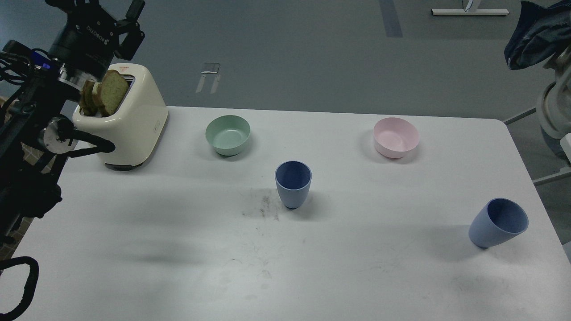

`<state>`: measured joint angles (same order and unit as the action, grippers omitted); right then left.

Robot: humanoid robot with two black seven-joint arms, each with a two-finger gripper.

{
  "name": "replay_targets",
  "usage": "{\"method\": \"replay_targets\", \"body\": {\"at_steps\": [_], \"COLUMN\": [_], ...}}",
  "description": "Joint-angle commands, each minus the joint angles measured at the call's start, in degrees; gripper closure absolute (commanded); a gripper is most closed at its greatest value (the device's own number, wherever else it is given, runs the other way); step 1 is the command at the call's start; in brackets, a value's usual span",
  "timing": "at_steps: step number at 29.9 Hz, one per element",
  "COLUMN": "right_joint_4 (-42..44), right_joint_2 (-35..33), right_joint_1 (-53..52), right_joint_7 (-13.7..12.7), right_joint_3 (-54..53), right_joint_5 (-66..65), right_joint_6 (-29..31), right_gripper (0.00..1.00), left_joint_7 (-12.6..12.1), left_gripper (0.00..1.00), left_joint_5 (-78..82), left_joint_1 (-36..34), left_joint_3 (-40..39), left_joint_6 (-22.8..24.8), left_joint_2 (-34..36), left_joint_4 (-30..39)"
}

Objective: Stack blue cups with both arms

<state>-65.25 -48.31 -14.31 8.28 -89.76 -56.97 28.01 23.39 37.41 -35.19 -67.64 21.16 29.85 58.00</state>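
One blue cup [293,183] stands upright at the table's middle, its mouth up. The second blue cup [497,223] stands upright near the right edge, its mouth up. My left gripper [96,9] is raised at the far upper left, above the toaster, and holds nothing. Its fingers run off the top edge and stand apart. It is far from both cups. My right arm and gripper are out of view.
A cream toaster [134,129] with bread slices [107,91] stands at the back left. A green bowl [228,134] and a pink bowl [396,137] sit along the back. A dark smudge [263,207] marks the white table [178,267] left of the middle cup.
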Motion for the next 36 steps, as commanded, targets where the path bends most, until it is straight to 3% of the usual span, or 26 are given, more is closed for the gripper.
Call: {"method": "replay_targets", "body": {"at_steps": [1,3,12,19,31,36], "right_joint_4": [-5.9,-10.5,-18.8,-19.9,-20.4,-20.4], "right_joint_2": [-0.9,-2.0,-12.3,-12.7,-12.5,-10.9], "right_joint_1": [-0.1,0.4,4.7,8.6,13.9,16.6], "right_joint_7": [0.9,2.4,2.4,2.4,2.4,2.2], "right_joint_3": [1.2,3.7,13.7,15.7,15.9,16.0], "right_joint_5": [-15.9,-22.1,-27.2,-38.3,-46.4,-49.0], "right_joint_6": [0.0,0.0,0.0,0.0,0.0,0.0], "right_gripper": [0.00,0.00,0.00,0.00,0.00,0.06], "left_joint_7": [-0.1,-0.1,-1.1,-1.2,-2.0,-2.2], "left_gripper": [0.03,0.03,0.03,0.03,0.03,0.03], "left_joint_5": [0.0,-0.1,-0.2,-0.3,-0.3,-0.3], "left_joint_1": [1.7,2.7,4.7,4.7,4.6,4.6], "left_joint_3": [0.8,1.5,1.5,1.5,1.5,1.5], "left_joint_6": [-0.4,-0.5,-0.4,-0.5,-1.1,-1.2], "left_joint_2": [-0.5,-0.8,-1.8,-1.9,-2.1,-2.1], "left_joint_4": [0.0,0.4,0.9,2.1,4.5,4.4]}}
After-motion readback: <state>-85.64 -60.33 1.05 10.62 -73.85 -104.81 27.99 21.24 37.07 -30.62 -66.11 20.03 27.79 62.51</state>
